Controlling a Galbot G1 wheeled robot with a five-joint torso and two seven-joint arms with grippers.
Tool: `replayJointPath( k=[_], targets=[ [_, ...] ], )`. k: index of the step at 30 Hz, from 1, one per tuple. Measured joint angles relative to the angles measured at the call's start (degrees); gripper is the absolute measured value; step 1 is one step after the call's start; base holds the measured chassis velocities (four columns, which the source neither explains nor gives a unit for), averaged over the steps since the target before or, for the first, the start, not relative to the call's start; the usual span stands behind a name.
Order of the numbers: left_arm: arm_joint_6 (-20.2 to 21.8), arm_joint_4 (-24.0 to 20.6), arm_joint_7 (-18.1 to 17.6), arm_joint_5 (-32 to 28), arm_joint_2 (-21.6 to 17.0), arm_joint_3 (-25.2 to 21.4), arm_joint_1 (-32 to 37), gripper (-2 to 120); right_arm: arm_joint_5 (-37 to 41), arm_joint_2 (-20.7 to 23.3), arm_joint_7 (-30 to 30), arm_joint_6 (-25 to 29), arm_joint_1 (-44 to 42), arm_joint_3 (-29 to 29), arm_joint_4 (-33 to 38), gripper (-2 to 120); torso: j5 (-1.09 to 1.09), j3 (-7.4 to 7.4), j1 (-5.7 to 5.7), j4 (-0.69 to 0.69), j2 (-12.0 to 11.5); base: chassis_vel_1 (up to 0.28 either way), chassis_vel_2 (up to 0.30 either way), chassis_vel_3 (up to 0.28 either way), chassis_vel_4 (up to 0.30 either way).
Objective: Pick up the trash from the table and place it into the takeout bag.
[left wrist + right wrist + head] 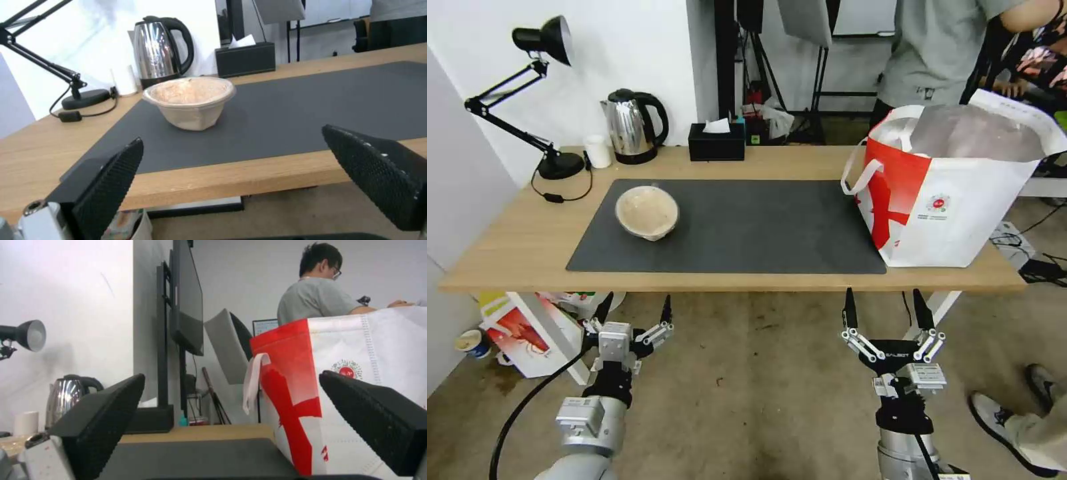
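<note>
While both arms are held in front of the table [520, 247], above the height of its top, nothing is gripped by either. The left gripper [635, 313] is seen with its fingers spread wide apart and empty, pointed toward the left part of the table. The right gripper [886, 312] is likewise opened wide and empty, set in front of the right part of the table.

A beige paper bowl [648, 212] is placed upright on the dark grey mat [747, 227], toward the mat's left end, well apart from both grippers. From the left wrist view the bowl [190, 101] is framed between the two black fingertips [113, 180], farther off on the mat [311, 106].

The takeout bag [954, 200] is stood at the right end of the table, its near left corner resting on the mat's right edge, its mouth open and the silver lining shown. One white loop handle [857, 175] is hung down its left side.

Along the far edge a desk lamp [527, 100], a small white cup [598, 151], a steel kettle [632, 127] and a black tissue box [716, 142] are lined up.
</note>
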State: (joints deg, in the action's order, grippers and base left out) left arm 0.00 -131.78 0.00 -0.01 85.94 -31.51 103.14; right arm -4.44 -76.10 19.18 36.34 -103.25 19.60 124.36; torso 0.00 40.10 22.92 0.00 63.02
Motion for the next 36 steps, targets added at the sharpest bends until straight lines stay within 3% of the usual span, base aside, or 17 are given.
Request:
replayJointPath(
  k=[6, 19, 22, 26, 27, 31, 33, 36],
  targets=[
    [-1.86, 1.22, 2.15, -1.40, 0.03, -1.35, -0.62, 100, 0.01, 0.00, 0.01, 0.00, -0.01, 0.01, 0.01, 100, -0.01, 0.00, 0.00, 0.00, 0.00, 0.000, 0.000, 0.000, 0.000],
    [-9.23, 5.75, 10.91, -7.81, -0.13, -7.76, -2.75, 100, 0.02, 0.01, 0.00, 0.01, -0.01, 0.02, 0.00, 100, -0.01, 0.00, 0.00, 0.00, 0.00, 0.000, 0.000, 0.000, 0.000],
    [-9.10, 5.64, 10.97, -7.78, -0.15, -7.87, -2.64, 100, 0.02, 0.01, 0.00, 0.01, 0.00, 0.02, 0.01, 100, -0.01, 0.01, 0.00, 0.00, 0.00, 0.000, 0.000, 0.000, 0.000],
    [-14.29, 8.17, 17.71, -12.85, -0.93, -13.23, -3.83, 100, 0.02, 0.01, 0.00, 0.01, -0.01, 0.00, 0.01, 100, -0.01, 0.01, 0.00, 0.00, 0.00, 0.000, 0.000, 0.000, 0.000],
    [-14.29, 8.17, 17.71, -12.85, -0.93, -13.23, -3.83, 100, 0.02, 0.01, 0.00, 0.01, -0.01, 0.00, 0.01, 100, -0.01, 0.01, 0.00, 0.00, 0.00, 0.000, 0.000, 0.000, 0.000],
    [-21.78, 11.91, 27.48, -20.12, -1.93, -20.86, -5.53, 100, 0.02, 0.01, 0.00, 0.01, 0.00, 0.01, 0.00, 100, -0.01, 0.00, 0.00, 0.00, 0.00, 0.000, 0.000, 0.000, 0.000],
    [-22.82, 12.44, 28.82, -21.15, -2.09, -21.92, -5.78, 100, 0.02, 0.01, 0.00, 0.01, -0.01, 0.00, 0.00, 100, 0.00, 0.01, 0.00, 0.00, 0.00, 0.000, 0.000, 0.000, 0.000],
    [-27.01, 14.56, 34.29, -25.24, -2.68, -26.22, -6.75, 100, 0.02, 0.01, 0.00, 0.01, 0.00, 0.01, 0.00, 100, 0.00, 0.00, 0.00, 0.00, 0.00, 0.000, 0.000, 0.000, 0.000]
  ],
)
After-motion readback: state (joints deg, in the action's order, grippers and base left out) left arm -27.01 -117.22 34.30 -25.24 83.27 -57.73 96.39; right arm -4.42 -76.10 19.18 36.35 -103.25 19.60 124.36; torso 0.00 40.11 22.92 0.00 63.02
